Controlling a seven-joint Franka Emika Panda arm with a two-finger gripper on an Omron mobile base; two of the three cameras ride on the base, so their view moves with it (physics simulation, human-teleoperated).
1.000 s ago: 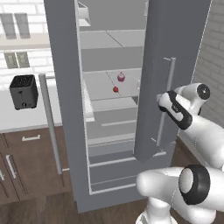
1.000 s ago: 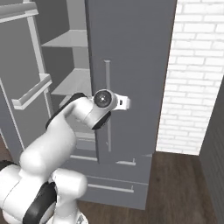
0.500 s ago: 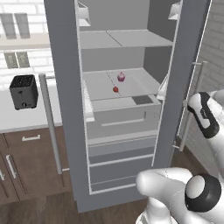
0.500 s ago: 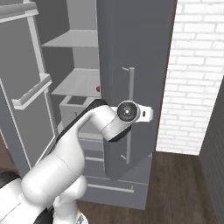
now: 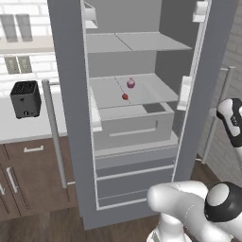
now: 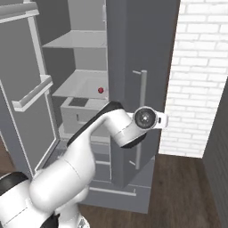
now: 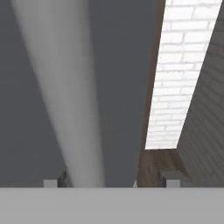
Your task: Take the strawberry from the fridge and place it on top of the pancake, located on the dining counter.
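The grey fridge [image 5: 68, 118] stands with both doors open. On its middle shelf lies the tiny red strawberry [image 5: 125, 96], also seen from the other side [image 6: 100, 90], with a pinkish-purple round item [image 5: 131, 83] just behind it. My gripper [image 7: 114, 180] is open at the right door's silver bar handle [image 7: 65, 87]. The bar runs close to the left one of my fingertips [image 7: 168, 177], with a wide gap on the right side. My hand is far to the right of the strawberry, outside the open door [image 6: 129, 53]. The pancake and the dining counter are out of view.
A black toaster [image 5: 26, 99] sits on the white worktop [image 5: 28, 130] left of the fridge. The left door's handle [image 5: 53, 132] juts out in front. A white brick wall [image 6: 196, 67] rises close behind the right door, above dark wood floor [image 6: 178, 187].
The right door has swung further open with my hand on its handle. My jaws, shut on the bar before, have now opened off it.
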